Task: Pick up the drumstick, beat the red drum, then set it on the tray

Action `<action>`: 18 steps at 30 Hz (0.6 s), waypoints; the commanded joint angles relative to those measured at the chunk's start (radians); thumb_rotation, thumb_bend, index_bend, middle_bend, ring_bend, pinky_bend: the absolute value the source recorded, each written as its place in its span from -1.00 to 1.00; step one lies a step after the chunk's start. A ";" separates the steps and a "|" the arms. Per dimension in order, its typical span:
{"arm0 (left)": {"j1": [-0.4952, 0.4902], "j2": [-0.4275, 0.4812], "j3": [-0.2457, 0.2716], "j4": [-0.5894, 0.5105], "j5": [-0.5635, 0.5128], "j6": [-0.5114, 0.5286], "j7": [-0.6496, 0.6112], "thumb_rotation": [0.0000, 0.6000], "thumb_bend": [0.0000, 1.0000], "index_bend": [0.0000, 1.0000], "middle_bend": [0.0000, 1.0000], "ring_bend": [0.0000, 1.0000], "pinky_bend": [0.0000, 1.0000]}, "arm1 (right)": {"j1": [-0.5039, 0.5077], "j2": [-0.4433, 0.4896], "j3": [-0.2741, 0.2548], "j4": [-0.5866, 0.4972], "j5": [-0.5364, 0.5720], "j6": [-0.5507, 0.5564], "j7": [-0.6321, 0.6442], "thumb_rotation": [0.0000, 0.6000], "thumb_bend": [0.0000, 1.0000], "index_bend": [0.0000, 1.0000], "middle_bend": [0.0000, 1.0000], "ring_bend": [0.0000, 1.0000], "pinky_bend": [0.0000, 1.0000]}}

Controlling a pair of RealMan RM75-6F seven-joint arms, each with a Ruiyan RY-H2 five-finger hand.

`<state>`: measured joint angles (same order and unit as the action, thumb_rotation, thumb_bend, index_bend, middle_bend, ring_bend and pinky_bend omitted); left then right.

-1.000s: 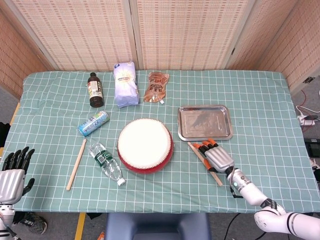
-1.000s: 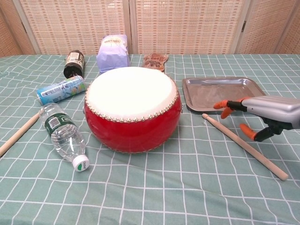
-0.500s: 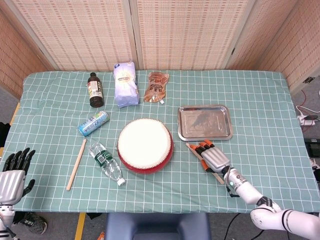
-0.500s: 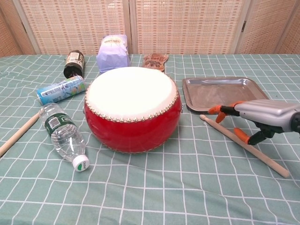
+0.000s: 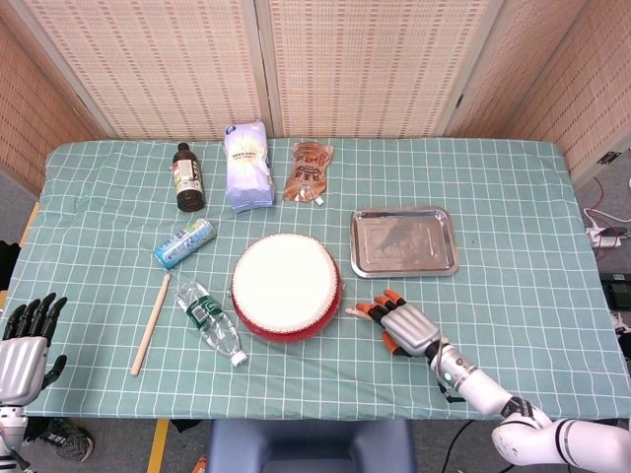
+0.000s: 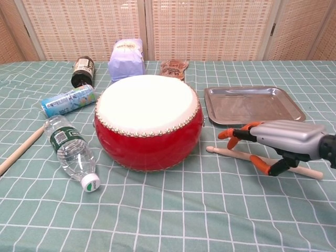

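right hand (image 6: 273, 144) spread wide over the drumstick (image 6: 226, 153) — bottle (image 6: 71, 148) label unreadable.

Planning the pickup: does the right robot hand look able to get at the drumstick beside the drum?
Probably yes. The right robot hand is directly over the drumstick, fingers spread around its shaft, and nothing lies between them; the red drum sits clear to the left and the tray clear behind.

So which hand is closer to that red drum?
The right hand. It sits just right of the red drum, over a drumstick. The left hand hangs off the table's far left edge.
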<state>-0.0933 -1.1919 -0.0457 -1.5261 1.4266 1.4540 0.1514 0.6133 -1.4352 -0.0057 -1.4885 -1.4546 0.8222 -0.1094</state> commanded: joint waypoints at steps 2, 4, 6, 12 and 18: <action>-0.001 -0.001 0.001 0.002 0.001 -0.003 -0.001 1.00 -0.46 -1.00 -1.00 -1.00 -0.96 | -0.017 0.027 -0.028 -0.037 -0.023 0.025 -0.009 1.00 0.48 -1.00 -0.65 -1.00 -1.00; -0.003 -0.002 0.001 0.001 0.003 -0.004 -0.001 1.00 -0.46 -1.00 -1.00 -1.00 -0.96 | -0.028 0.037 -0.037 -0.049 -0.035 0.049 -0.015 1.00 0.46 -1.00 -0.65 -1.00 -1.00; -0.004 -0.002 0.001 0.001 0.006 -0.005 -0.002 1.00 -0.46 -1.00 -1.00 -1.00 -0.96 | -0.045 0.035 -0.031 -0.044 -0.040 0.093 -0.028 1.00 0.18 -1.00 -0.65 -1.00 -1.00; -0.004 -0.001 0.002 -0.002 0.017 0.002 -0.005 1.00 -0.46 -1.00 -1.00 -1.00 -0.96 | -0.074 -0.014 0.027 -0.017 0.045 0.162 -0.134 1.00 -0.64 -0.79 -0.65 -1.00 -1.00; 0.004 0.001 0.007 0.002 0.021 0.011 -0.016 1.00 -0.46 -1.00 -1.00 -1.00 -0.96 | -0.062 -0.082 0.075 0.003 0.147 0.155 -0.232 1.00 -0.65 -0.47 -0.65 -1.00 -1.00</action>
<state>-0.0891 -1.1912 -0.0391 -1.5247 1.4471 1.4649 0.1359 0.5482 -1.4939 0.0510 -1.4975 -1.3338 0.9791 -0.3192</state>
